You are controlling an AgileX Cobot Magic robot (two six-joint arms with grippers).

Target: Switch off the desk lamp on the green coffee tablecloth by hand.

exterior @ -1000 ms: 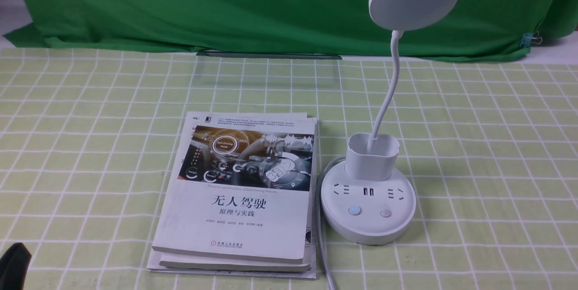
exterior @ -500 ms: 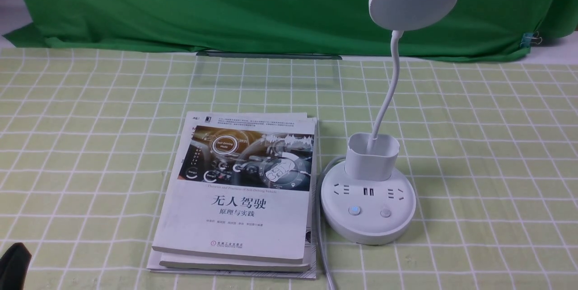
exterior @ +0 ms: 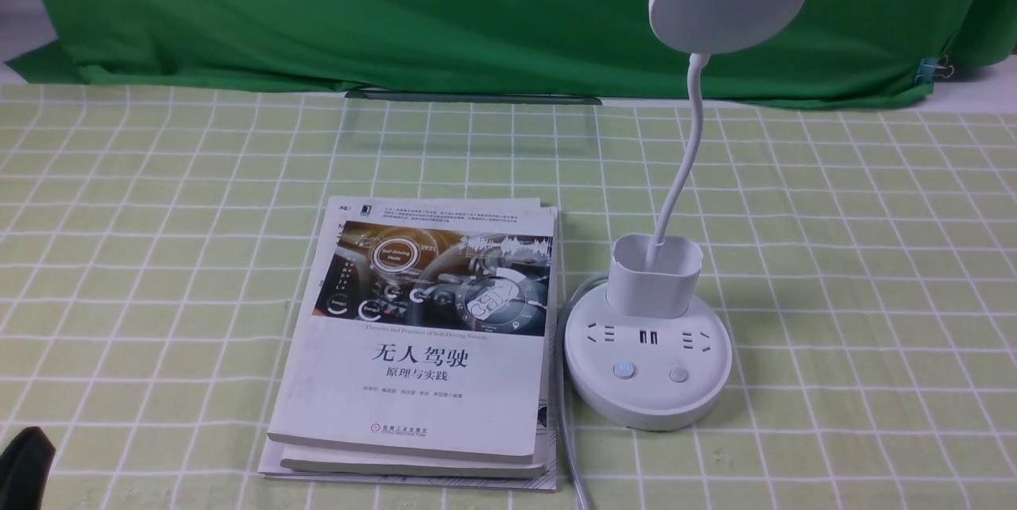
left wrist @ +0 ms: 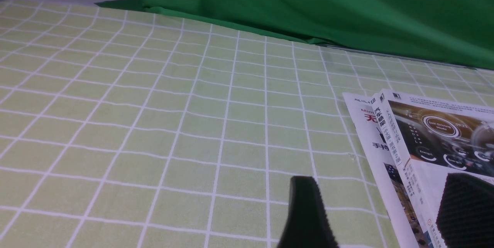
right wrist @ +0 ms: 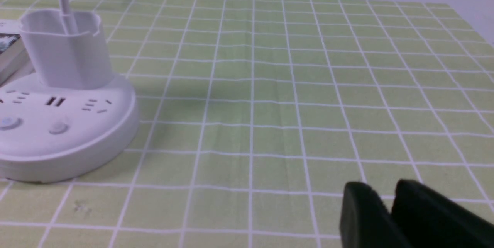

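Front view: the desk lamp stands on the green coffee tablecloth, right of the middle and nearer the table's near edge. Its smooth white disc head tilts on a thin bent neck above a cup holder and a round base. A stack of books lies just beside the base on its left; open checked cloth spreads toward the right edge. A plain dark green backdrop hangs along the far edge.

Left wrist view: the left gripper hovers to the left of the books, its ribbed black fingers spread apart.

Right wrist view: the right gripper sits low over bare cloth, well apart from the lamp base, fingers nearly together.
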